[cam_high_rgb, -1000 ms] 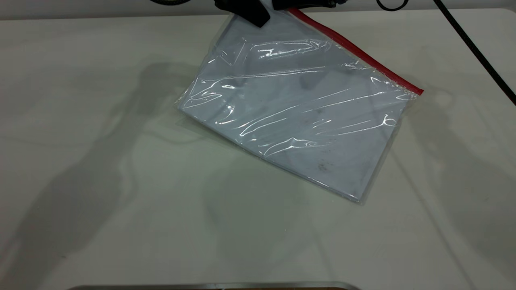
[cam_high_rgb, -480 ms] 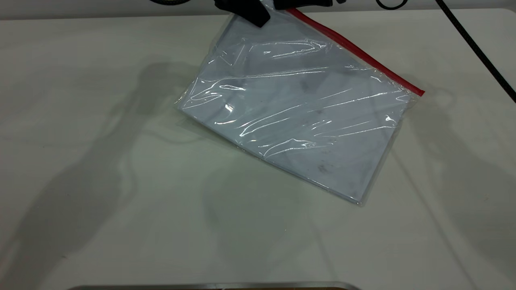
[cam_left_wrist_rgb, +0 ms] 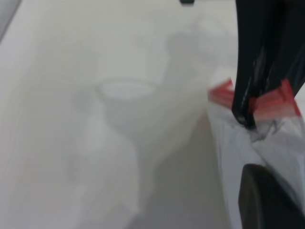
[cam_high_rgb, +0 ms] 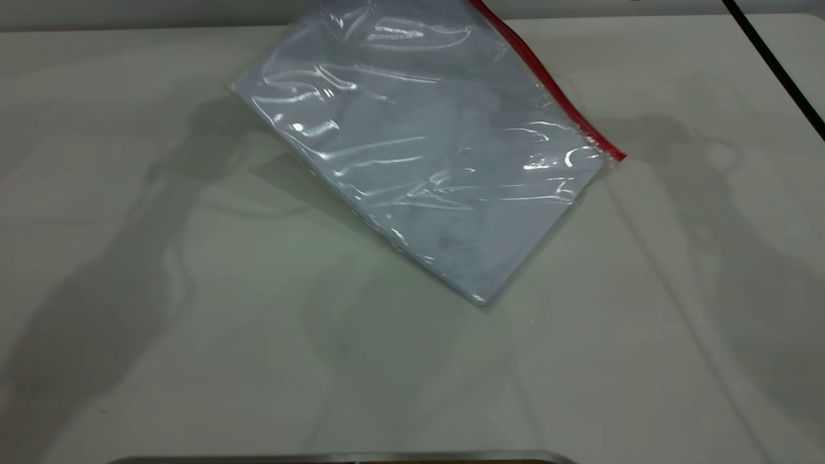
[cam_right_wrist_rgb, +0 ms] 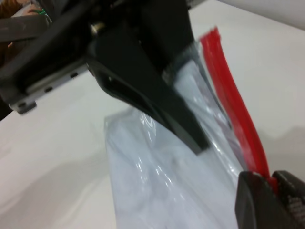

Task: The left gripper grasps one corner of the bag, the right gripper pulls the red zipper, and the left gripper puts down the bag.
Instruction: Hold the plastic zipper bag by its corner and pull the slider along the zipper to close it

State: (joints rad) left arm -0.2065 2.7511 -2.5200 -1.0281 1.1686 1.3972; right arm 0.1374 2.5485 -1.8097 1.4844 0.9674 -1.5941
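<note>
bag (cam_high_rgb: pixel 425 148) lifted higher, left gripper (cam_left_wrist_rgb: pixel 248 119) apparently pinching its corner (cam_left_wrist_rgb: pixel 252 102)

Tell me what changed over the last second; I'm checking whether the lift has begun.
The bag has risen at its far end and swung left: its low right corner slid left along the table, and the near corner pulled back. Both claws left the top of the exterior view. The left claw stays clamped on the corner, and the right claw has just closed on the red zipper.
</note>
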